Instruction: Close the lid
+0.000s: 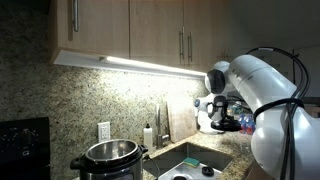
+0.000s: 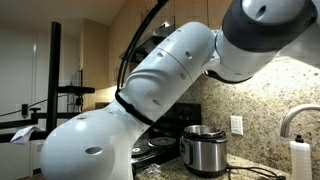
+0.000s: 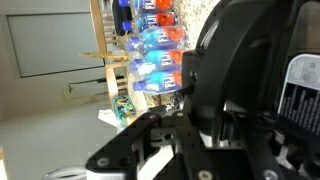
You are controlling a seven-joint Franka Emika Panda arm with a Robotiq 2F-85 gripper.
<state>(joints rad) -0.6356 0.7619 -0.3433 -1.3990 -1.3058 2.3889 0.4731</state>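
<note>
Steel cooker (image 1: 110, 158) stands on the granite desk (image 1: 228, 150) at left, beside the sink (image 1: 190, 165). We see no lid on the cooker's dark top rim, so it is open. The claw (image 1: 222, 108) hangs well apart at right, and it is clenched. We judge the long traverse risky: the arm may strike the faucet (image 1: 163, 118) or shove the cooker.
</note>
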